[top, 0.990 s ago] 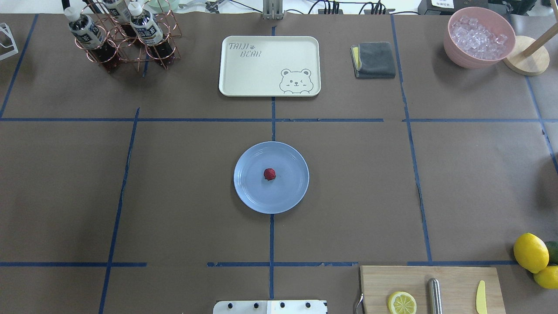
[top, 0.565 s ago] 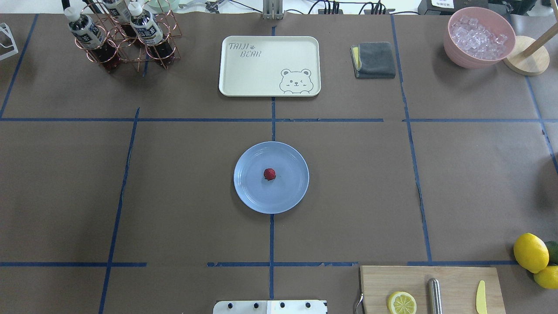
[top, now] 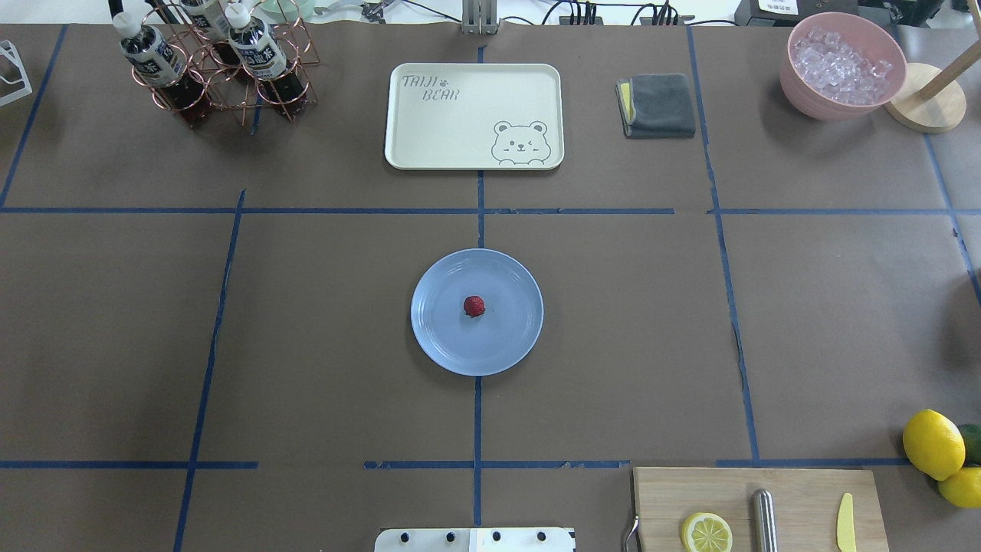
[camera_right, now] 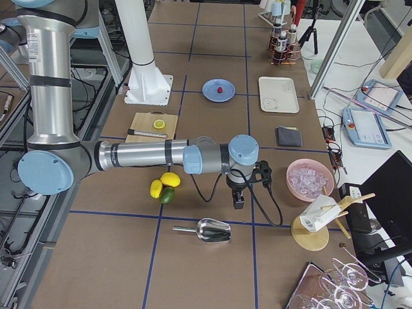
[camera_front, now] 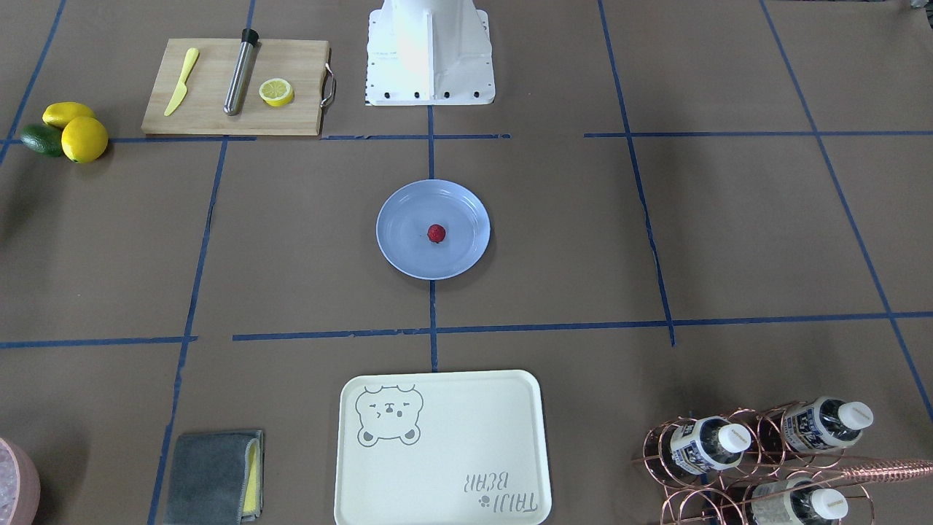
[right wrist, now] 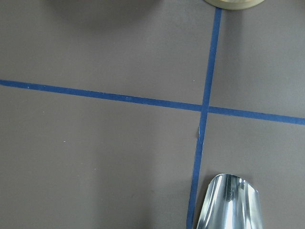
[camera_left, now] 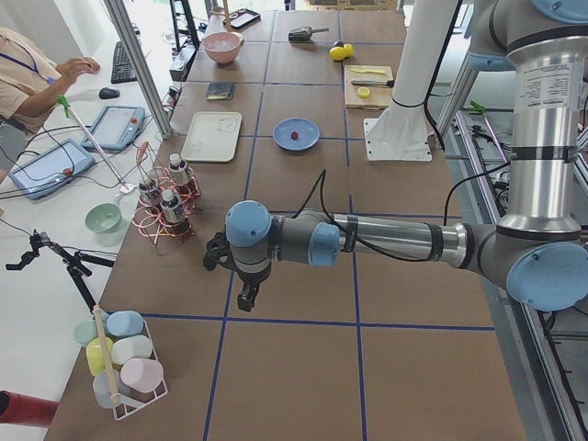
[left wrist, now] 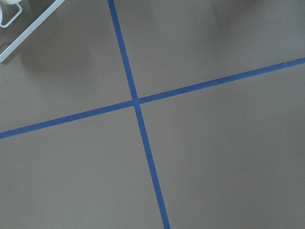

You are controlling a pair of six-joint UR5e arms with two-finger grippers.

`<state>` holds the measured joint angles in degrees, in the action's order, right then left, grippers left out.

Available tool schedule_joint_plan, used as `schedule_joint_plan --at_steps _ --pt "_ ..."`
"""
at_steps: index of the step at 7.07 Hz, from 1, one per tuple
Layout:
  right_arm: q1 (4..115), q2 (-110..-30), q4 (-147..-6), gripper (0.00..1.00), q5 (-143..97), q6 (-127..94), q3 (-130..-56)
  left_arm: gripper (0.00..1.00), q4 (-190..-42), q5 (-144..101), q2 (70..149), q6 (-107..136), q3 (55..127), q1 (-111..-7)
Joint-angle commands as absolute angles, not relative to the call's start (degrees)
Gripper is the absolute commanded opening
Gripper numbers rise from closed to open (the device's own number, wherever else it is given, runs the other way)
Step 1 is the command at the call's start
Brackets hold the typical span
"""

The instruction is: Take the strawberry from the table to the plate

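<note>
The small dark-red strawberry [top: 474, 306] [camera_front: 436, 232] lies near the middle of the light-blue plate [top: 437, 345] [camera_front: 403, 259], which sits at the centre of the brown taped table [top: 306, 345]. Neither gripper shows in the overhead or front views. My left gripper [camera_left: 247, 295] hangs over bare table far from the plate [camera_left: 308, 140], past the bottle rack. My right gripper [camera_right: 238, 200] hangs high near the lemons and a metal scoop, also far from the plate [camera_right: 209, 91]. I cannot tell whether either is open or shut. Both wrist views show mostly paper and tape.
A cream bear tray [top: 474, 115], grey cloth [top: 657, 105], pink bowl of ice [top: 841, 65] and a copper bottle rack [top: 218, 65] line the far side. A cutting board [top: 805, 498] with a lemon half [top: 707, 532], lemons [top: 933, 443] and a scoop [camera_right: 212, 230] lie on my right.
</note>
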<state>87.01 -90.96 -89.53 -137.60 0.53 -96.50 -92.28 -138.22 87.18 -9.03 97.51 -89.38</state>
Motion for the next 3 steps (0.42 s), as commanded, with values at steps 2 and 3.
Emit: schedule_joint_plan --at_steps 2,3 --pt "87.01 -90.97 -89.56 1.00 -137.55 0.53 -96.33 1.00 -92.37 -138.25 87.27 -9.05 97.56 -89.38" --pt "87.01 -90.97 -89.56 1.00 -137.55 0.53 -96.24 1.00 -92.37 -138.43 87.36 -8.97 97.56 -89.38"
